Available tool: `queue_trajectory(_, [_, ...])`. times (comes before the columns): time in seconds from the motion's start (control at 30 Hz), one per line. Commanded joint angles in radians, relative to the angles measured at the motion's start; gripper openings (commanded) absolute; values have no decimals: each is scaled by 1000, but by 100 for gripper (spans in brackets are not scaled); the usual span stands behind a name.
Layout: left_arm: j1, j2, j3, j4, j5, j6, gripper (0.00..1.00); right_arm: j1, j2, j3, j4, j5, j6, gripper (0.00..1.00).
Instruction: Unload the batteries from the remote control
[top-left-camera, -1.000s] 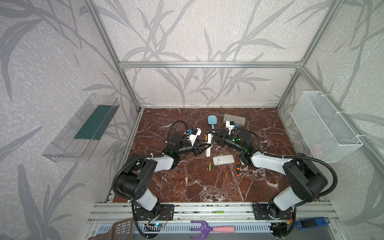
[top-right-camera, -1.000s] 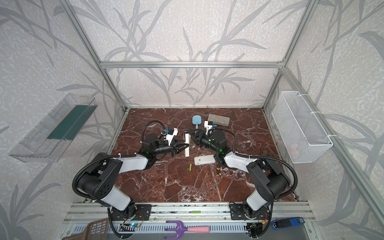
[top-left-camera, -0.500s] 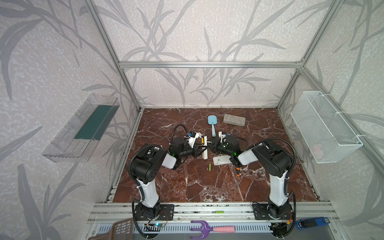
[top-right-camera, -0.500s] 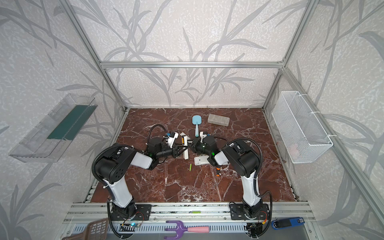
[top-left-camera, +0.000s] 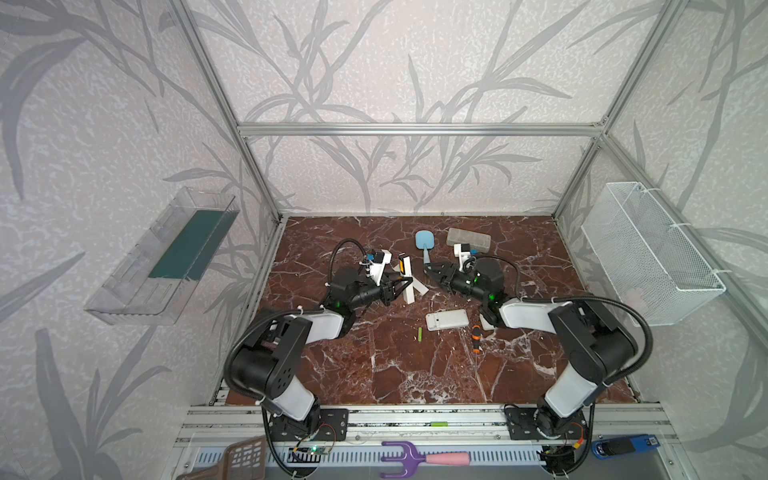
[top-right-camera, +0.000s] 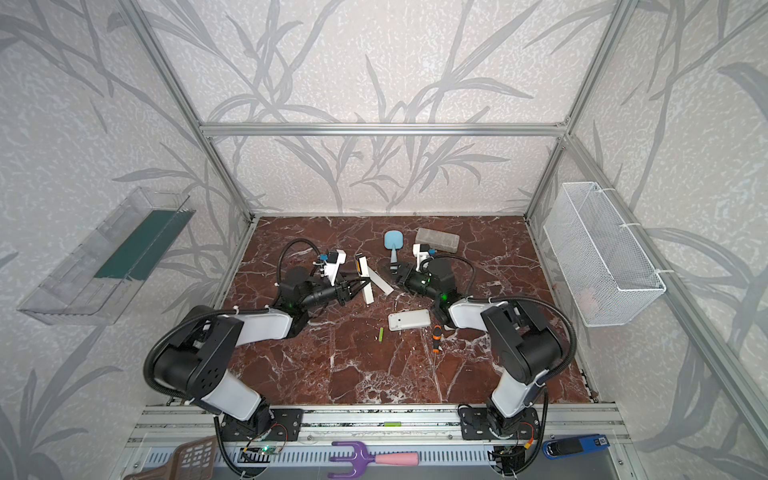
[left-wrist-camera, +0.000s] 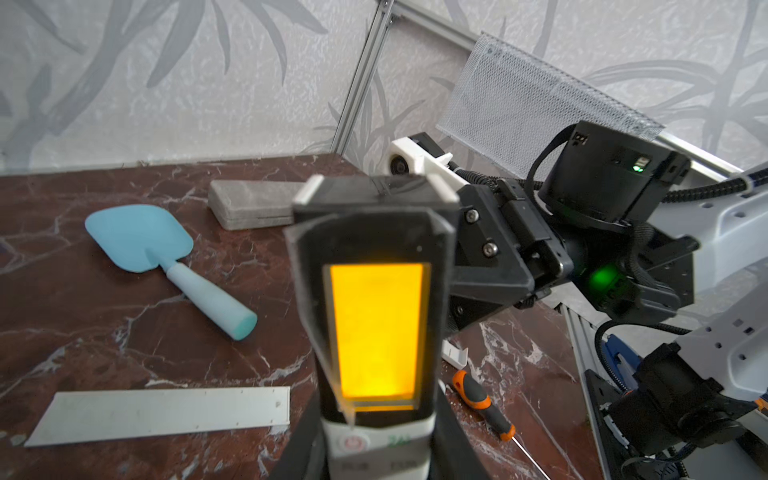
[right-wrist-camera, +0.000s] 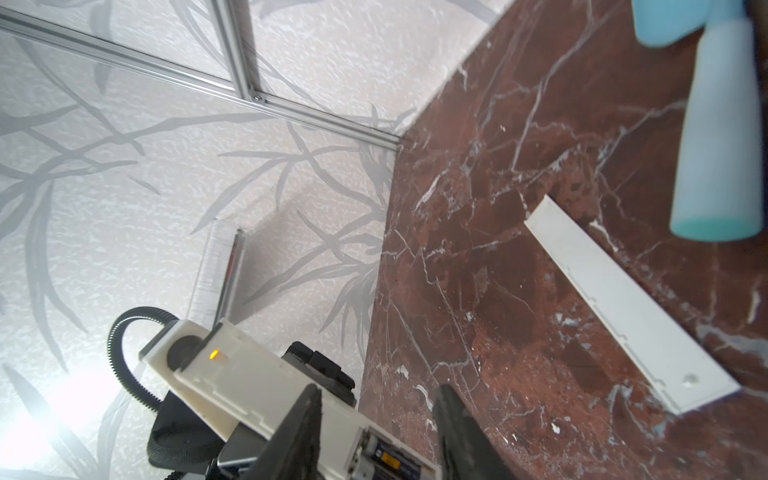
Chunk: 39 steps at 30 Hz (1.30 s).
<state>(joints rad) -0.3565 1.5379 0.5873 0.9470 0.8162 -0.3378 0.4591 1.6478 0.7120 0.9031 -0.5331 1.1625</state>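
Left fingers (left-wrist-camera: 457, 453): clamped on white remote (left-wrist-camera: 376, 332), tilted upward.
Right fingers (right-wrist-camera: 299, 432): apart, just right of remote.
Battery (top-left-camera: 420, 334): lying on bench (top-left-camera: 374, 374).

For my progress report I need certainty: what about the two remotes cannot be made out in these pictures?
Held remote: its battery bay is cut off by the right wrist view's edge; contents unclear.
Lying remote: too small in both top views to tell whether batteries remain.

power sign on red button (left-wrist-camera: 352, 443) of remote (left-wrist-camera: 374, 332), green marking beside — unreadable
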Motion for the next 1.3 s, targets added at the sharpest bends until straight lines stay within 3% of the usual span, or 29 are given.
queue_trajectory(0.0, [8, -125, 68, -211, 46, 69, 0, -31, -110, -25, -89, -68, -134, 47])
queue_trajectory(0.13, [13, -244, 137, -420, 104, 108, 0, -32, -279, -29, -252, -119, -314, 48])
queue_trajectory(0.23, [14, -295, 179, -478, 166, 92, 0, -32, -411, -43, -314, -167, -422, 51])
queue_trajectory(0.47, [16, -344, 214, -290, 311, -115, 0, 13, -608, -39, -393, -254, -570, 63])
queue_trajectory(0.63, [16, -352, 217, -82, 372, -273, 0, 151, -579, 58, -511, -263, -684, 66])
queue_trajectory(0.87, [14, -353, 213, 116, 408, -446, 0, 200, -492, 103, -420, -246, -644, 66])
queue_trajectory(1.13, [14, -331, 215, 222, 412, -529, 0, 268, -407, 176, -384, -266, -617, 65])
queue_trajectory(1.27, [14, -323, 207, 247, 417, -549, 0, 283, -370, 205, -357, -274, -595, 56])
